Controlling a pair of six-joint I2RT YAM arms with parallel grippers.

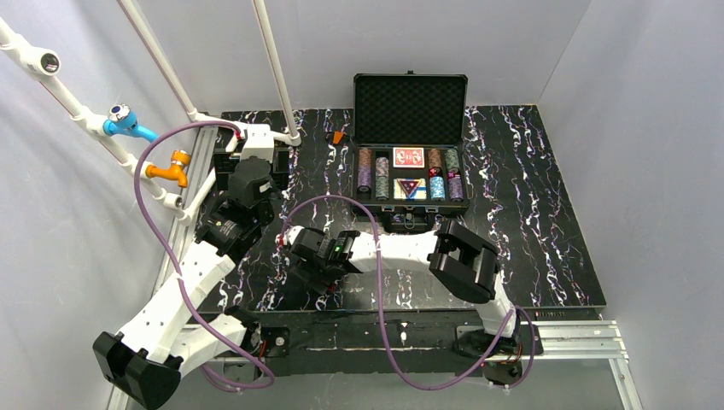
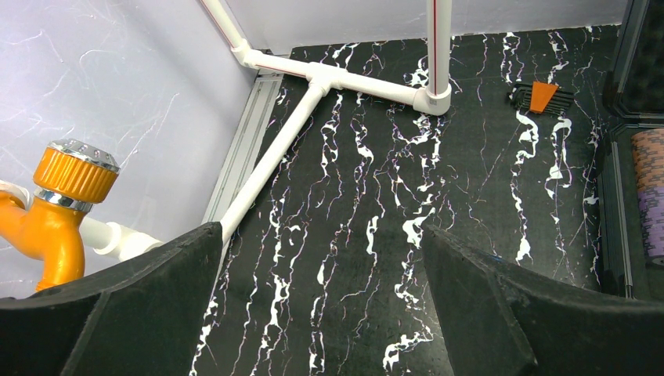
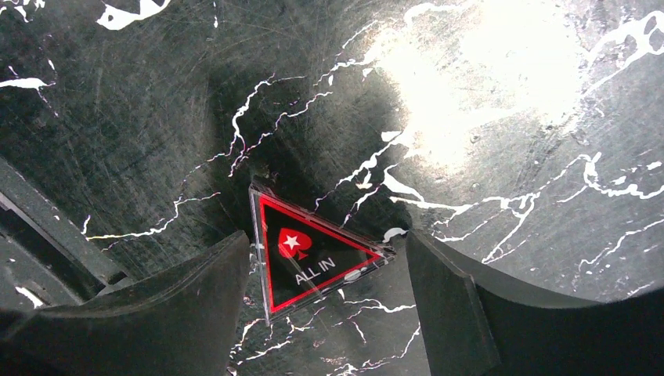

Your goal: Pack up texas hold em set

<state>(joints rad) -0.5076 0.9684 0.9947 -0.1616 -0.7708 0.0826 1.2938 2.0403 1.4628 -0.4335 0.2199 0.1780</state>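
The right gripper (image 3: 327, 239) points down at the near part of the black marbled table (image 1: 546, 222), left of centre. Its jaws stand partly spread around a red-edged triangle (image 3: 309, 262) marked ALL IN. The triangle lies on the table surface between the two fingers (image 3: 164, 313); its long edge is just beside one finger; its opposite corner is near the other, with a slight gap visible there; it is well apart from the case.

Farther back on the left side, the left gripper (image 2: 321, 231) hovers above the table; its jaws are at full spread with nothing between them.

At the far side stands the black case (image 1: 384, 207), with its lid (image 1: 410, 98) upright. Inside sit chip stacks (image 1: 373, 171) at both ends; a red card deck (image 1: 409, 157) lies in the middle; a second triangle (image 1: 410, 189) lies in front of the deck. An orange hex key set (image 2: 542, 95) lies on the table just left of the case.
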